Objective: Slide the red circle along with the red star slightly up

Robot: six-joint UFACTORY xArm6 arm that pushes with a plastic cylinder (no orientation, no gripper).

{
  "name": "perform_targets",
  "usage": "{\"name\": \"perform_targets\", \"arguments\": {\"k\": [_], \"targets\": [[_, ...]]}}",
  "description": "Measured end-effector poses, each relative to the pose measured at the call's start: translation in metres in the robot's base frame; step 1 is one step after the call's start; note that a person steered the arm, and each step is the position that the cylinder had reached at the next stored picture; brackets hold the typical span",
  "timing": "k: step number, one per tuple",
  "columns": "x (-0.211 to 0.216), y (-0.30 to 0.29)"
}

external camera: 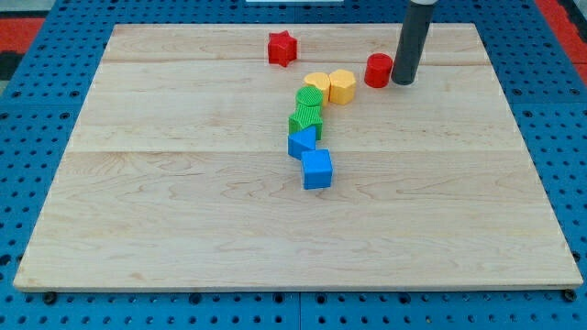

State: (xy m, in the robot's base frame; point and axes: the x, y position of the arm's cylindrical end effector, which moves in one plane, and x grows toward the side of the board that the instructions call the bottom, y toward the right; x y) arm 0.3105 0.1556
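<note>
The red circle (378, 70) sits on the wooden board (183, 202) at the view's upper right. My tip (404, 82) stands just to the right of it, close beside it; I cannot tell if they touch. The red star (282, 49) lies near the view's top, well to the left of the circle and apart from the rod.
A chain of blocks runs down the middle: a yellow block (317, 86) and a yellow hexagon-like block (342, 86), two green blocks (311, 99) (304, 120), a blue block (301, 142) and a blue cube (317, 169). The board's edges meet a blue pegboard (37, 110).
</note>
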Motion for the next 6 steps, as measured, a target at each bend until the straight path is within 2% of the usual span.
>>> {"name": "perform_targets", "arguments": {"k": [2,3,4,6], "targets": [[-0.023,-0.009],[-0.010,0.015],[0.000,0.006],[-0.021,-0.059]]}}
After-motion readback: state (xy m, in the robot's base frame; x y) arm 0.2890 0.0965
